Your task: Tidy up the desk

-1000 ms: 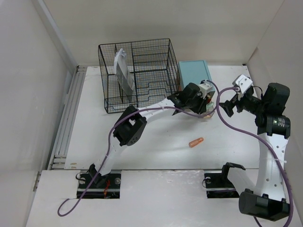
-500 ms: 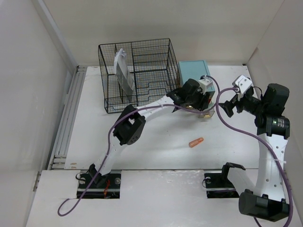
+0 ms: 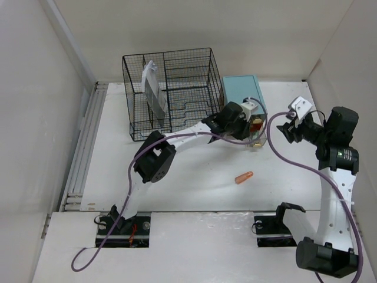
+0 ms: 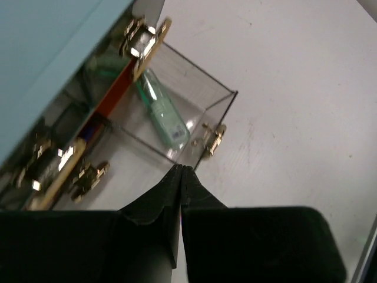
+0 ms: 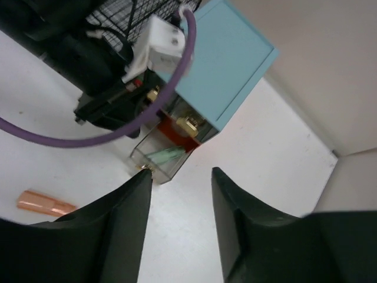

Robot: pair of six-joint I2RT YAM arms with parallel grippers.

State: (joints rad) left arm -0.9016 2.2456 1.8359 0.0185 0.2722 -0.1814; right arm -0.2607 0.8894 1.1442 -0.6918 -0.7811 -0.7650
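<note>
On the white desk (image 3: 194, 171), a teal drawer box (image 3: 241, 94) stands at the back with a clear drawer (image 3: 255, 141) pulled out. In the left wrist view the drawer (image 4: 177, 118) holds a green tube (image 4: 162, 112). My left gripper (image 4: 181, 168) is shut and empty, its tips at the drawer's front edge beside a gold knob (image 4: 213, 139); it also shows in the top view (image 3: 252, 131). My right gripper (image 5: 179, 172) is open and empty above the desk right of the drawer (image 5: 162, 154), and it shows in the top view (image 3: 285, 131). An orange tube (image 3: 244, 177) lies loose in front.
A black wire-mesh organizer (image 3: 171, 94) with a grey-white item inside stands left of the teal box. A grey rail (image 3: 82, 147) runs along the left edge. Pale walls close in the sides. The purple cable (image 3: 277, 147) loops between the two grippers.
My left arm's elbow has swung left and its wrist has turned closer to the teal box. My right gripper has hardly moved.
</note>
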